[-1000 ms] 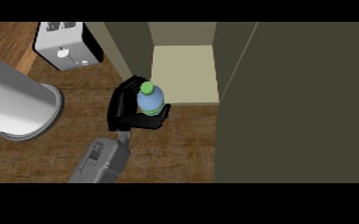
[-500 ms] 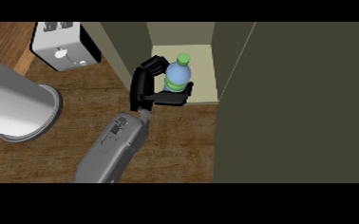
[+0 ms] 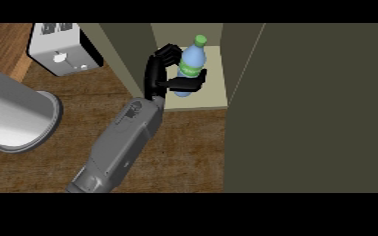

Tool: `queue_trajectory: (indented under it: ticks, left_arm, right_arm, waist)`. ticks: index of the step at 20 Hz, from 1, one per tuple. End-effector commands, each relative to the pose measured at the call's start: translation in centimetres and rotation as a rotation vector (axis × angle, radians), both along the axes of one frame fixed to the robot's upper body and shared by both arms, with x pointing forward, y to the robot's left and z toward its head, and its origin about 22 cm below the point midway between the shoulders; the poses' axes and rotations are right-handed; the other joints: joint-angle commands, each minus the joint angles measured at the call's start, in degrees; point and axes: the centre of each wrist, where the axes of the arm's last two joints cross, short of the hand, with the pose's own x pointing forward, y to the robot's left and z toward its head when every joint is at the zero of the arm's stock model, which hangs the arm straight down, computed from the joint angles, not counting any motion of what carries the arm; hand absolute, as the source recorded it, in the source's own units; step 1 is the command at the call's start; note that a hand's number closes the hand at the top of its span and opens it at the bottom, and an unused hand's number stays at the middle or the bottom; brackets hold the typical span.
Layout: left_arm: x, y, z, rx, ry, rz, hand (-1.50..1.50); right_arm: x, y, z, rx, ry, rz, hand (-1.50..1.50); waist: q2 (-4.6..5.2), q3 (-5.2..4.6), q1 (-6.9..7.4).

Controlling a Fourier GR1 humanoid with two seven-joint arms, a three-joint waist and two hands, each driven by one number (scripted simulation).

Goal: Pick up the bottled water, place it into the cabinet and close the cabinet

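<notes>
We see the left hand (image 3: 161, 75) w/ fingers and thumb curled round the bottled water (image 3: 190, 68), tilted, over the cabinet (image 3: 198, 100) shelf. Toaster (image 3: 63, 50) sits at upper left.

my left robot hand (image 3: 164, 75) is curled round the bottled water (image 3: 189, 67), holding it upright, a little tilted, at the open front of the cabinet (image 3: 133, 50), over its pale shelf (image 3: 210, 97). the cabinet door (image 3: 310, 110) stands open to the right. on the wooden table (image 3: 184, 150), a toaster (image 3: 63, 50) sits at upper left and a grey round pot (image 3: 22, 115) at the left edge.
</notes>
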Motion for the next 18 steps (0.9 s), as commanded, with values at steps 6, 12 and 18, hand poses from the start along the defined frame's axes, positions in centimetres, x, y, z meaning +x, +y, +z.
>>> queue_trajectory:
  ticks: [6, 12, 18]
  left_arm:
    - [3.4, -0.7, 2.0, 0.036, -0.028, 0.068, 1.50]
    - [4.3, 0.0, 1.6, 0.142, -0.066, 0.103, 1.50]
    - [4.9, -0.5, 2.0, 0.230, -0.021, 0.110, -1.50]
  right_arm:
    - [0.0, 2.2, 1.6, 0.060, -0.053, 0.072, -1.50]
    - [0.6, 1.4, 1.4, 0.044, -0.071, 0.087, -1.50]
    - [0.5, 1.4, 1.2, 0.028, -0.052, 0.083, -1.50]
  waist:
    - [0.56, -0.03, -1.76]
    - [0.87, 0.00, -1.76]
    - [0.82, 0.02, -1.70]
